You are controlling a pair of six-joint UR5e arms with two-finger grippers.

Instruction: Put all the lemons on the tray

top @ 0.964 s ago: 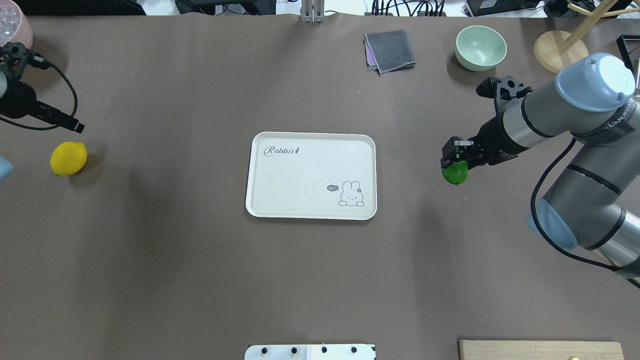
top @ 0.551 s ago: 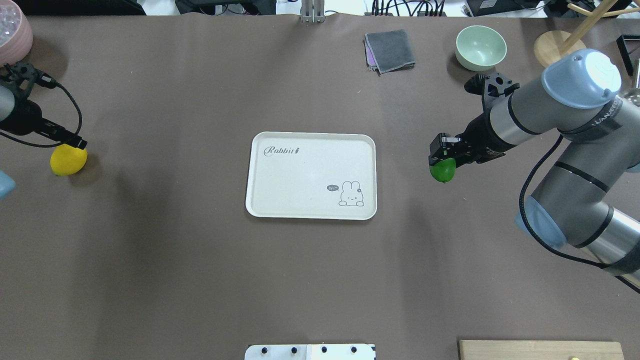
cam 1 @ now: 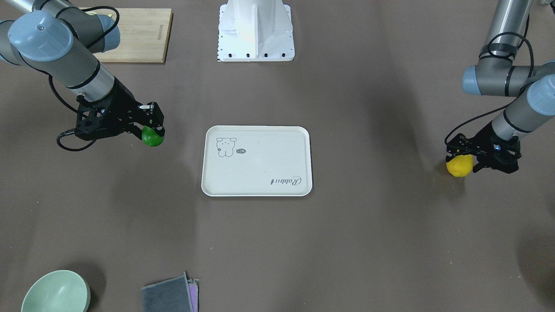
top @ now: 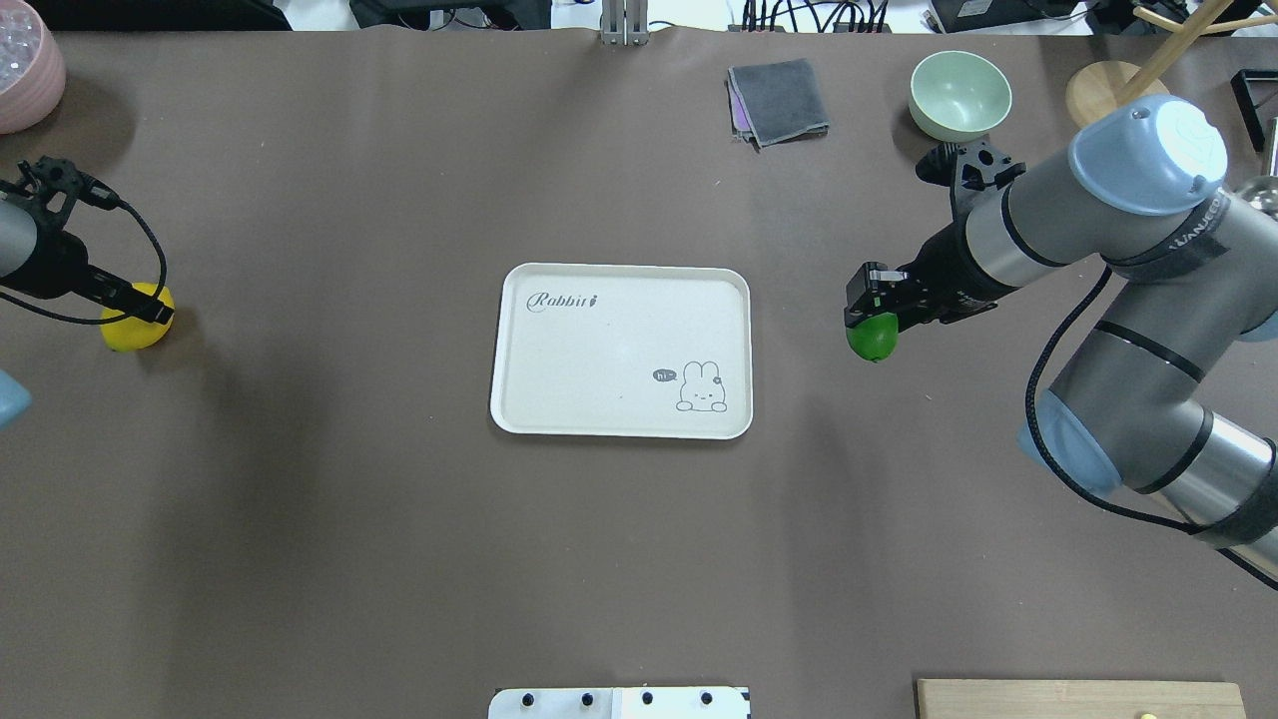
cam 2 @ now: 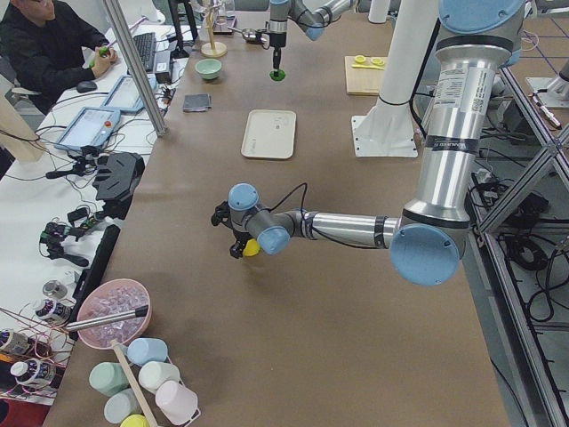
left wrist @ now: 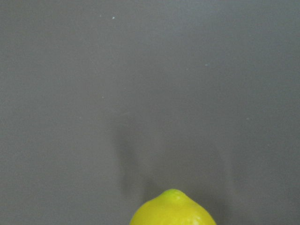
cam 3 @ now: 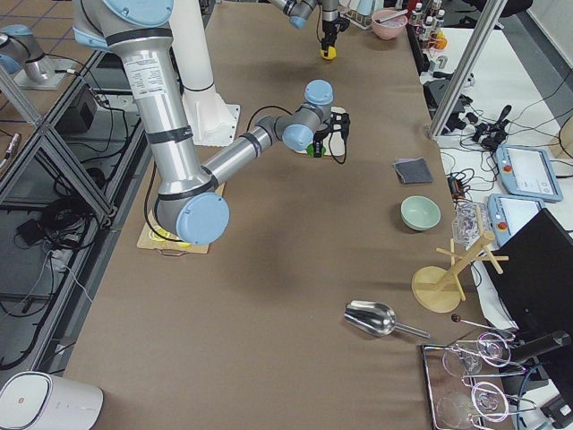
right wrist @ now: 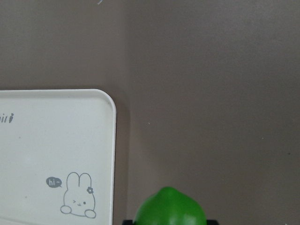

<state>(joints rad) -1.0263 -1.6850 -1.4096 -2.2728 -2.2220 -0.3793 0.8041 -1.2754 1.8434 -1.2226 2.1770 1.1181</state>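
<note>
The cream tray (top: pixel 599 350) with a rabbit drawing lies flat at the table's middle and holds nothing. My right gripper (top: pixel 871 322) is shut on the green lemon (top: pixel 872 340) and holds it above the table, just right of the tray. The right wrist view shows this lemon (right wrist: pixel 171 208) beside the tray's corner (right wrist: pixel 56 140). The yellow lemon (top: pixel 128 332) rests on the table at the far left. My left gripper (cam 1: pixel 466 157) is open, low over the yellow lemon (cam 1: pixel 458 167), with a finger on either side. That lemon's tip (left wrist: pixel 172 211) shows in the left wrist view.
A green bowl (top: pixel 959 95), a folded grey cloth (top: pixel 779 100) and a wooden stand (top: pixel 1118 100) are at the far right. A pink bowl (top: pixel 25 60) is at the far left corner. A wooden board (top: pixel 1078 699) lies near the robot's base (top: pixel 619 702).
My right gripper has carried the green lemon left, toward the tray. My left gripper has moved onto the yellow lemon, which it was clear of a second ago.
</note>
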